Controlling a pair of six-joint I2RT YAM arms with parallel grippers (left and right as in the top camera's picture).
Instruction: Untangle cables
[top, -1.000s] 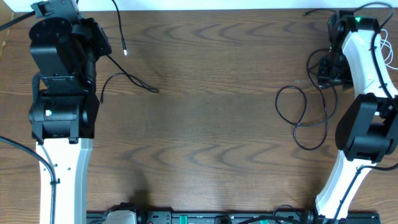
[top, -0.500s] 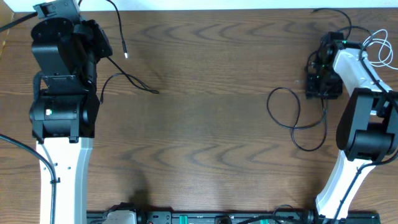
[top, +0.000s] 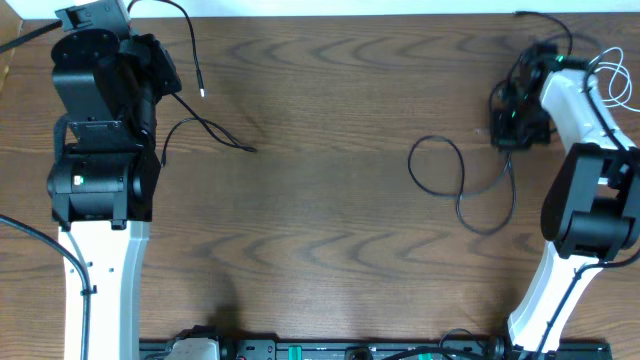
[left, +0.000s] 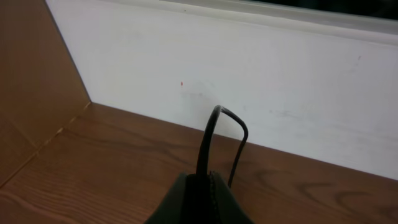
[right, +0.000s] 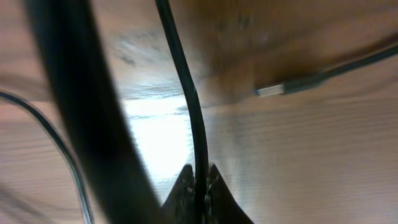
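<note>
The left black cable (top: 193, 45) lies at the far left of the bench (top: 330, 250). One strand arcs from the left arm (top: 100, 180) and runs nearward to a small pale plug (top: 203, 94). Another strand trails rightward, then bends back leftward, its tip pointing nearward. In the left wrist view the left jaws are pinched shut on this cable (left: 207, 140), which rises from them as a narrow upright loop in front of a white wall (left: 280, 74).

The right black cable (top: 412, 168) lies at the far right in two loose loops, well apart from the left one. The right jaws are closed tight on it, and in the right wrist view it runs straight up from them (right: 194, 102). The white cable (top: 612, 80) coils at the far right edge, partly behind the right arm (top: 590, 200) and cut off by the frame.

A silvery plug (right: 270, 91) lies crosswise, its metal end pointing left in the right wrist view; whose it is cannot be told. A thick dark band (right: 87, 112) is too blurred to identify. Markings on the rail (top: 300, 350) at the near edge are too small to read.
</note>
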